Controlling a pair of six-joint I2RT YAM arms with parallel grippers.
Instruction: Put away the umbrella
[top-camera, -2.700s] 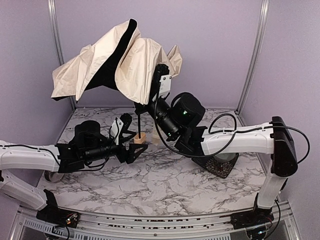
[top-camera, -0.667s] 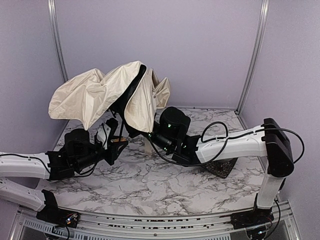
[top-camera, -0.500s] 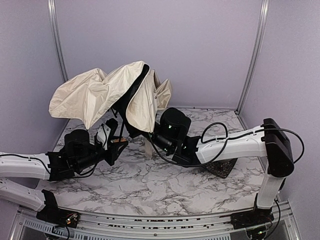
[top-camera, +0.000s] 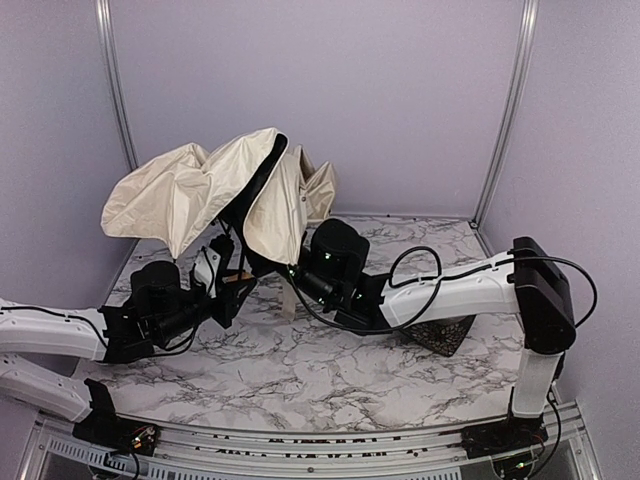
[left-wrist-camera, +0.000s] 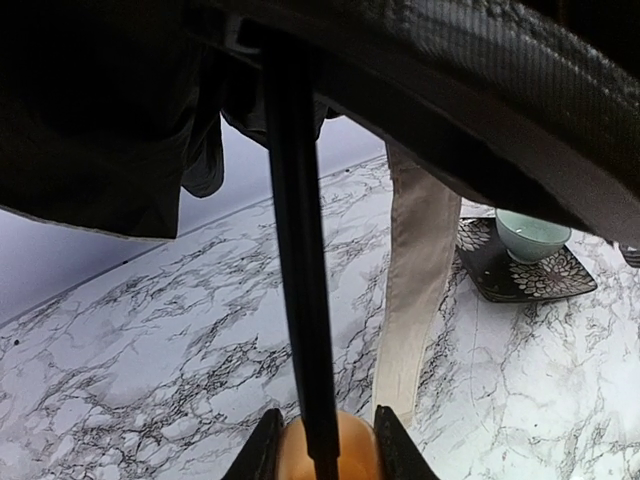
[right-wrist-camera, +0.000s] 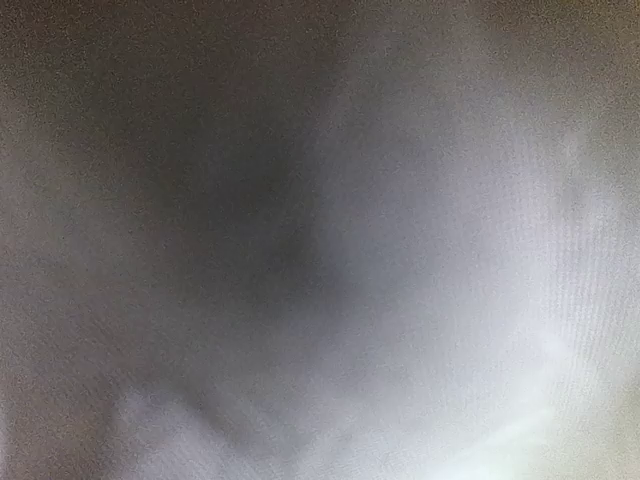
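Observation:
The umbrella's cream-beige canopy (top-camera: 190, 190) hangs crumpled, half collapsed, above the table's left half, its black lining showing at the middle fold. My left gripper (top-camera: 235, 280) is shut on the pale tan handle (left-wrist-camera: 355, 452), one finger on each side. The thin black shaft (left-wrist-camera: 295, 250) rises from the handle into the dark lining. A cream fabric strip (left-wrist-camera: 415, 290) hangs down to the table beside it. My right arm (top-camera: 335, 260) reaches in under the canopy; its fingers are hidden by the fabric. The right wrist view shows only a grey blur.
A dark patterned dish (top-camera: 440, 335) lies under the right forearm, and a pale green bowl (left-wrist-camera: 525, 235) sits on it. Purple walls and metal posts (top-camera: 118, 90) close in the back and the sides of the marble table (top-camera: 330, 380).
Since the earliest frame the canopy has come down and folded further, and the right arm has dropped and both arms have shifted slightly left. Over the last half second the right arm slid slightly left.

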